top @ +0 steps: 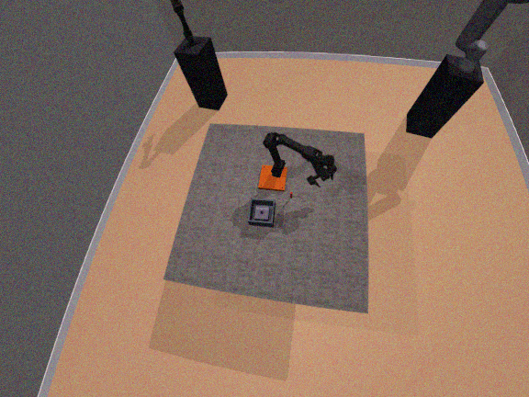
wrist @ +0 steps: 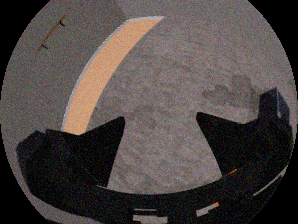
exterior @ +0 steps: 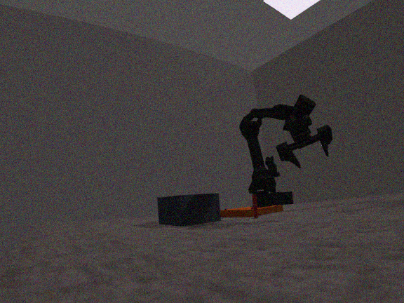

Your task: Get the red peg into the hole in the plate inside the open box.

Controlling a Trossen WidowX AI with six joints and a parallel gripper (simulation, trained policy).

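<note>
The red peg (top: 291,195) (exterior: 255,207) stands upright on the grey mat, a little to the right of the open box. The dark box (top: 261,223) (exterior: 189,210) sits in front of the arm's base; in the top view the pale plate (top: 265,208) shows at its bottom, with a small dark hole in the middle. My gripper (top: 325,182) (exterior: 313,161) (wrist: 161,118) is wide open and empty. It hangs tilted, high above the mat and to the right of the peg. The peg is not seen in the wrist view, but part of the box is, at the right edge.
The orange base plate (top: 267,183) (exterior: 235,212) lies behind the box and peg. The grey mat (top: 230,262) lies under everything. Two black pedestals (top: 204,75) (top: 441,98) with dark arms stand farther back, left and right.
</note>
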